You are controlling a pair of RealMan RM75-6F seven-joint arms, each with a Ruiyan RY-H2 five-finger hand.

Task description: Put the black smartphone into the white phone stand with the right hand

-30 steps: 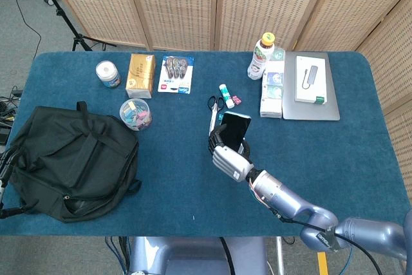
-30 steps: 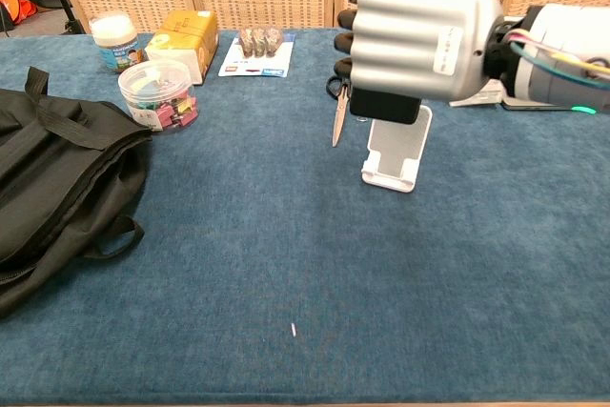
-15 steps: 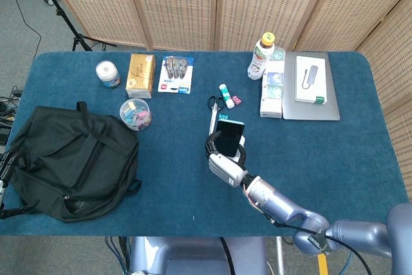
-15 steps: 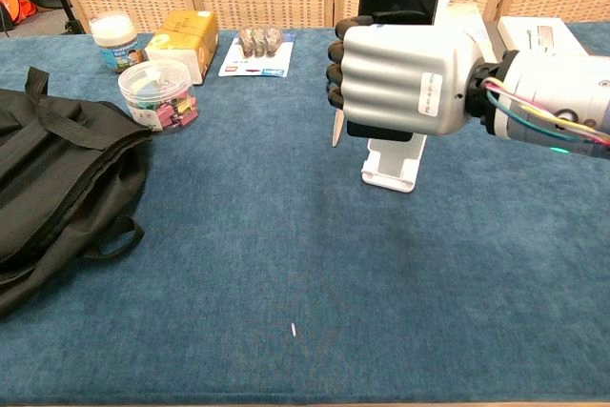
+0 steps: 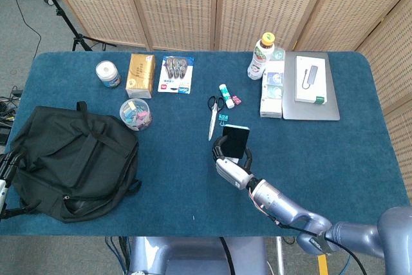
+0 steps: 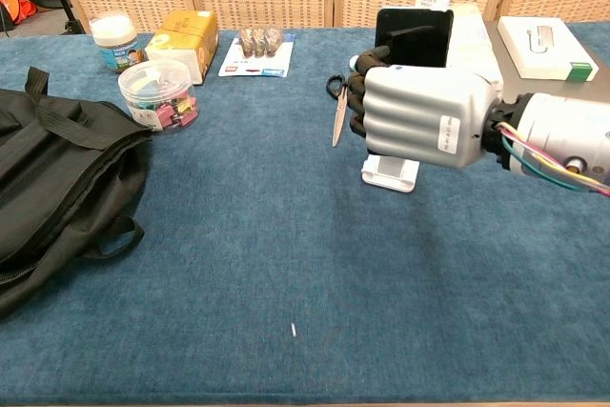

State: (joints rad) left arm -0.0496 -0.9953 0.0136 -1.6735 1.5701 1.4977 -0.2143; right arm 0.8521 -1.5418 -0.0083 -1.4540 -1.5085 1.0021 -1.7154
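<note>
My right hand grips the black smartphone upright, fingers wrapped round its lower half. The phone's top edge sticks out above the hand. The white phone stand sits on the blue table just behind and below the hand; only its base lip shows in the chest view, the rest is hidden by the hand. Whether the phone's bottom edge touches the stand I cannot tell. The left hand is at the far left edge of the head view.
Scissors lie just left of the stand. A black backpack fills the left side. A clip jar, tissue box, bottle, boxes and a laptop line the far side.
The right hand has lowered the phone and shifted it rightward, from high above the stand down to just over it. Nothing else has moved.
</note>
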